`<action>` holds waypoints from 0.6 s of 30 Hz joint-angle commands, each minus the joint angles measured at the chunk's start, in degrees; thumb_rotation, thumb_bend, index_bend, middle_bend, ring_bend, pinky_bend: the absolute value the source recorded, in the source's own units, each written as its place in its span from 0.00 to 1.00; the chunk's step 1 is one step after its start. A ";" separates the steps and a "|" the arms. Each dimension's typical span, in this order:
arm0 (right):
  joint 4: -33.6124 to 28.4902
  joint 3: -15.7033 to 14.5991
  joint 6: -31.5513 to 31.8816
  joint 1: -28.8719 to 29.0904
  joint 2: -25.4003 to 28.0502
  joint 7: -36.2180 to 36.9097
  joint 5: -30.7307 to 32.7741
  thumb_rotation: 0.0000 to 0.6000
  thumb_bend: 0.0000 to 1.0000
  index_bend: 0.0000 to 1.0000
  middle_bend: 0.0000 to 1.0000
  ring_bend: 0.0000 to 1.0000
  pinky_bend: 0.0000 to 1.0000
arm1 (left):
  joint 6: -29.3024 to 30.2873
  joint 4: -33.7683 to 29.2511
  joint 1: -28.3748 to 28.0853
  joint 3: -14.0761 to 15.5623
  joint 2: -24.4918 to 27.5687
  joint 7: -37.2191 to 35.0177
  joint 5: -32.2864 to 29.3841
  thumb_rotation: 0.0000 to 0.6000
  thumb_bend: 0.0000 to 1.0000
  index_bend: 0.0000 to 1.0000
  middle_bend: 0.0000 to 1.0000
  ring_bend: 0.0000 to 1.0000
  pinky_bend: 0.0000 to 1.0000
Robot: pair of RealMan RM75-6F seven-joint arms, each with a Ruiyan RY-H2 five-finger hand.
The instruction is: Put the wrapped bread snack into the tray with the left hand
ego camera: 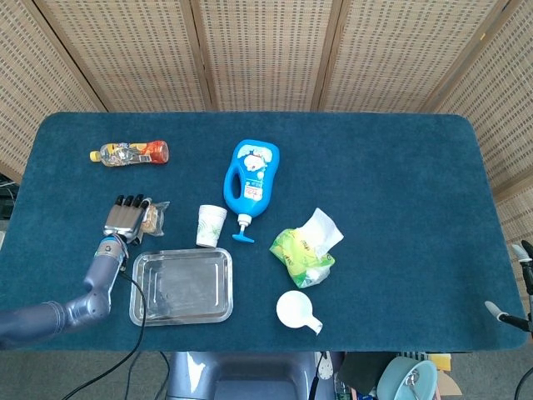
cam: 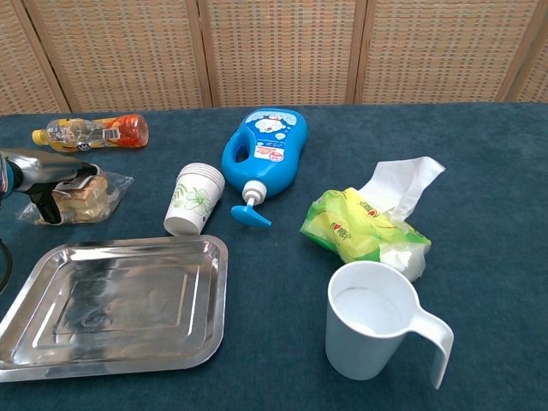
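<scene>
On the dark blue carpeted worktop (ego camera: 375,167), the left hand (ego camera: 123,217) lies over the clear-wrapped bread snack (cam: 86,195), its fingers (cam: 47,205) curled down around the near side of the packet in the chest view; it seems to grip the snack, which rests on the worktop just behind the far left corner of the shiny rectangular metal tray (ego camera: 141,312) and outside it. The tray holds nothing. A small clear bottle with an orange label (ego camera: 129,152) lies on its side farther back, well apart from the hand. Just beside the tray's far right corner lies a stack of white paper cups with a green leaf print (cam: 193,201), and behind it lies a blue detergent jug (ego camera: 250,177) with its spout toward the tray. To the right sits a green and yellow tissue packet (cam: 360,227) with a white sheet pulled out, and in front of it a white plastic mug with a handle (cam: 377,321). The right hand (ego camera: 520,283) shows only at the frame edge in the head view; its fingers are spread wide apart.
</scene>
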 commanded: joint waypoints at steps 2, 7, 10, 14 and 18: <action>-0.12 0.03 -0.16 0.06 0.15 -0.01 -0.03 1.00 0.13 0.00 0.00 0.00 0.00 | 0.15 1.01 0.28 -0.26 -0.82 0.18 0.42 1.00 0.54 0.16 0.10 0.00 0.05; 0.17 -0.09 -0.35 0.00 -0.18 -0.08 -0.06 1.00 0.13 0.00 0.00 0.00 0.00 | 1.34 1.20 0.82 -0.84 -1.18 -0.31 2.34 1.00 0.55 0.32 0.22 0.08 0.15; 0.24 -0.14 -0.64 0.11 -0.23 -0.03 -0.10 1.00 0.13 0.00 0.00 0.00 0.00 | 2.85 1.39 1.33 -1.18 -1.58 -0.70 3.93 1.00 0.55 0.41 0.30 0.15 0.20; 0.30 -0.08 -0.65 0.12 -0.32 0.15 -0.10 1.00 0.13 0.00 0.00 0.00 0.00 | 3.74 1.36 1.89 -1.66 -1.73 -1.23 5.74 1.00 0.55 0.45 0.33 0.17 0.22; 0.43 -0.06 -0.55 0.08 -0.36 0.21 -0.15 1.00 0.13 0.00 0.00 0.00 0.00 | 4.13 1.57 2.63 -2.27 -1.95 -2.30 7.61 1.00 0.56 0.47 0.35 0.19 0.24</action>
